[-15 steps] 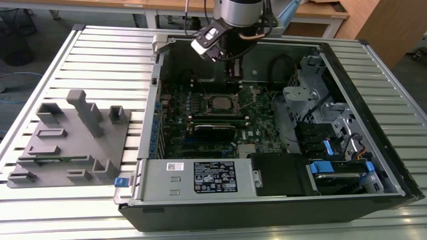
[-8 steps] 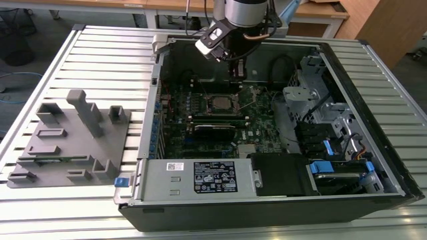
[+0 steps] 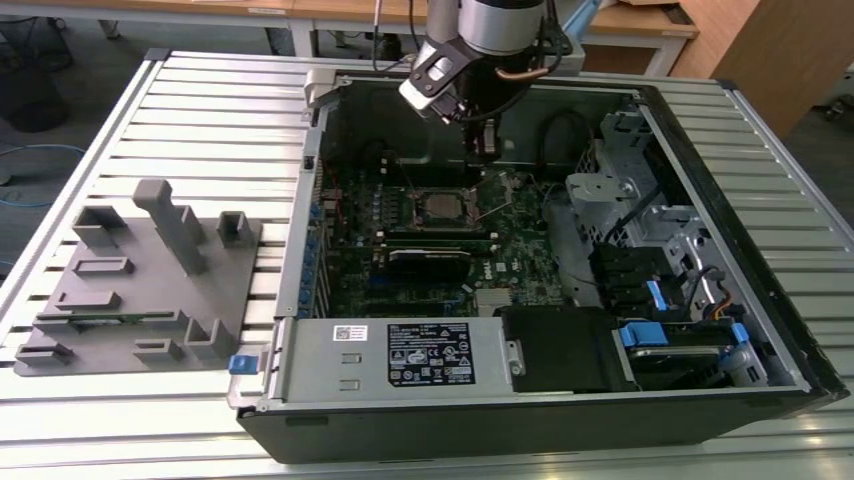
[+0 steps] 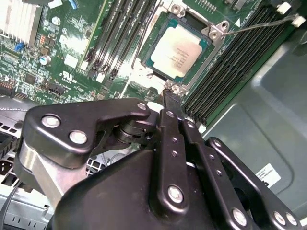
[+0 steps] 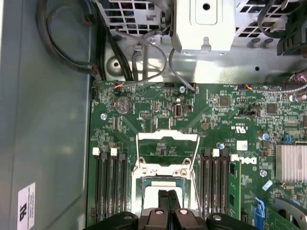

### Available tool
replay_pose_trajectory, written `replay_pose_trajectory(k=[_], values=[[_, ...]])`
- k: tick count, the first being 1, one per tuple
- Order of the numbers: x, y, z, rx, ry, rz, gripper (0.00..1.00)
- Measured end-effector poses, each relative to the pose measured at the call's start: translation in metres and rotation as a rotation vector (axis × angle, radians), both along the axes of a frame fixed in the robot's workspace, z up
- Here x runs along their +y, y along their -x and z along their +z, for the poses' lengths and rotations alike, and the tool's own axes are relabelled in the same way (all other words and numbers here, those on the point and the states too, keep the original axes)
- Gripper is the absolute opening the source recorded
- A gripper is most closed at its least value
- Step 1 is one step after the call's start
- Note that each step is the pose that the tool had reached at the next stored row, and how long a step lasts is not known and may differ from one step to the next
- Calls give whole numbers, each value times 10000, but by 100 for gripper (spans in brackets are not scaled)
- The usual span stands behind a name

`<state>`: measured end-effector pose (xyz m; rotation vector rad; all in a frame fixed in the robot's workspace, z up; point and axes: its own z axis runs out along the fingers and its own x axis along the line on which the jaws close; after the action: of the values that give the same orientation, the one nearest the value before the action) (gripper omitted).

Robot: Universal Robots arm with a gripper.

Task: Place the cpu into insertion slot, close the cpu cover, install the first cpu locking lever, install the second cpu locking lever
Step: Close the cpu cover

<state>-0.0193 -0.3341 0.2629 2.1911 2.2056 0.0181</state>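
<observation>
Your gripper (image 4: 169, 94), fingers pressed together on nothing, hovers at the slot (image 4: 192, 20). The cpu (image 4: 176, 50) lies seated just beyond its tips.

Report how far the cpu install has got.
Done: the cpu sits in the insertion slot, but the cpu cover is still open. In hand: the gripper, shut and holding nothing I can see, hangs at the cover's edge. Left: one locking lever sticks out sideways, seemingly unlatched; the other I cannot judge.
</observation>
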Motion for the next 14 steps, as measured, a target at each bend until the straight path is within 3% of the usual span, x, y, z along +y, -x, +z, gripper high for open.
replay_pose_trajectory(k=[14], values=[[0,-249,-4,5,1,1,10]])
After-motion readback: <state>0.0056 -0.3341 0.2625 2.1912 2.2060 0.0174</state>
